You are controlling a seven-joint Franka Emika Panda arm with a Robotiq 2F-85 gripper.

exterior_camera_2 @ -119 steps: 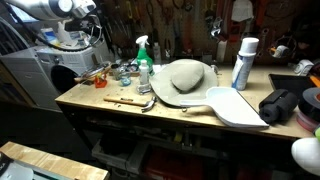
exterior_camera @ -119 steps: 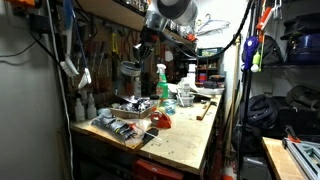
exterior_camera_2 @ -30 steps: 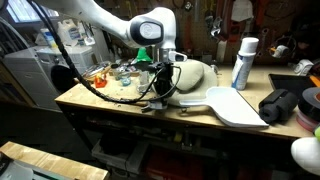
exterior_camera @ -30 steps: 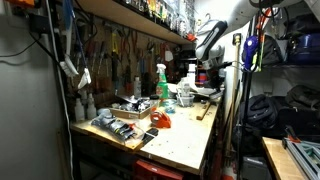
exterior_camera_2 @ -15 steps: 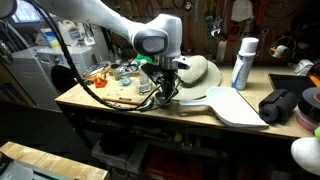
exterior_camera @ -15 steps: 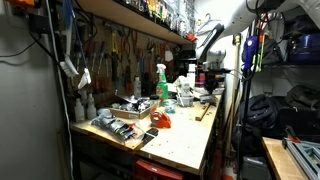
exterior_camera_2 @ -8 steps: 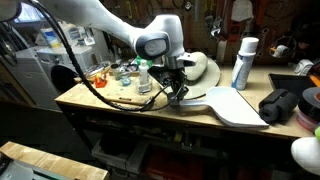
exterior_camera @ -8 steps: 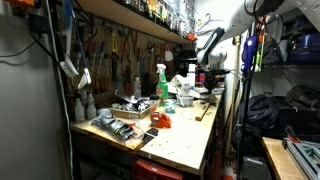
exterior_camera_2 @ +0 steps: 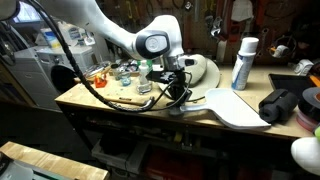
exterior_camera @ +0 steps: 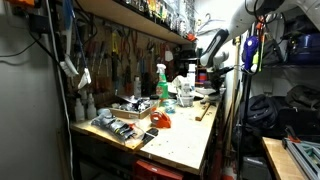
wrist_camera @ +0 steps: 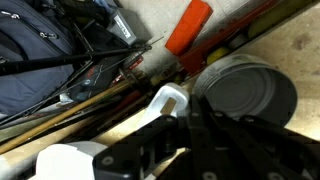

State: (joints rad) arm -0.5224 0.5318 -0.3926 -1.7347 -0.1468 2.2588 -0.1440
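My gripper [exterior_camera_2: 183,92] hangs low over the workbench [exterior_camera_2: 110,103], right at the handle end of a white dustpan [exterior_camera_2: 236,106]. In the wrist view the dark fingers [wrist_camera: 185,125] fill the lower middle, and the white handle [wrist_camera: 168,100] lies at their tips. I cannot tell whether they touch it, but the jaws are nearly shut. A grey round can [wrist_camera: 245,92] sits just right of the fingers. A beige domed hat [exterior_camera_2: 203,68] lies behind the gripper. In an exterior view the arm [exterior_camera: 211,47] reaches down at the bench's far end.
A white spray can [exterior_camera_2: 243,62] and a black roll [exterior_camera_2: 283,104] stand beyond the dustpan. A green spray bottle [exterior_camera: 161,82], a red object [exterior_camera: 160,120] and tool clutter [exterior_camera: 125,125] crowd the bench. An orange-handled tool [wrist_camera: 188,26] and long rods [wrist_camera: 90,95] lie nearby.
The arm has swung from the far corner across the bench. Over the last second the gripper has shifted further toward the dustpan handle and lowered.
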